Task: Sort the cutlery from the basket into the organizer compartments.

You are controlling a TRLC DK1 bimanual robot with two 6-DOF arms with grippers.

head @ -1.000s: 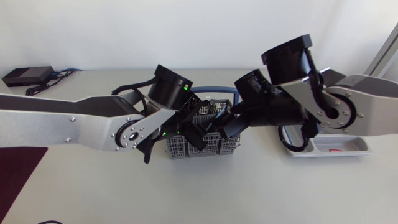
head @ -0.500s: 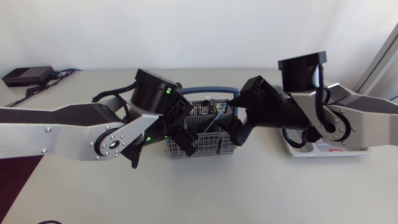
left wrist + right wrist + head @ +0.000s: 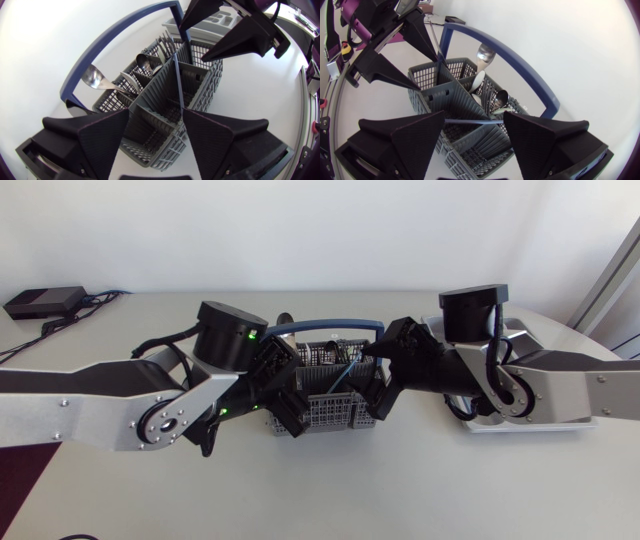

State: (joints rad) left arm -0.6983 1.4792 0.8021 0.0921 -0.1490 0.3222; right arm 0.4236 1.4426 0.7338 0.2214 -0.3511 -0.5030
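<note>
The left tool [image 3: 156, 121] has its two fingers apart, just above the left end of the grey basket [image 3: 335, 417]. The right tool [image 3: 474, 121] has its fingers apart too, above the basket's right end. The basket stands in the middle of the counter [image 3: 400, 490], with a blue handle [image 3: 325, 325] over it. Spoons [image 3: 95, 79] stick up in its far left part. The organizer [image 3: 218, 18] lies to the right, behind the right arm.

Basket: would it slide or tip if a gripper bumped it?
Probably slides: the basket looks like light plastic mesh on a smooth table. It might tip toward the spoons, which lean out one side. Its handle looks stiff.
</note>
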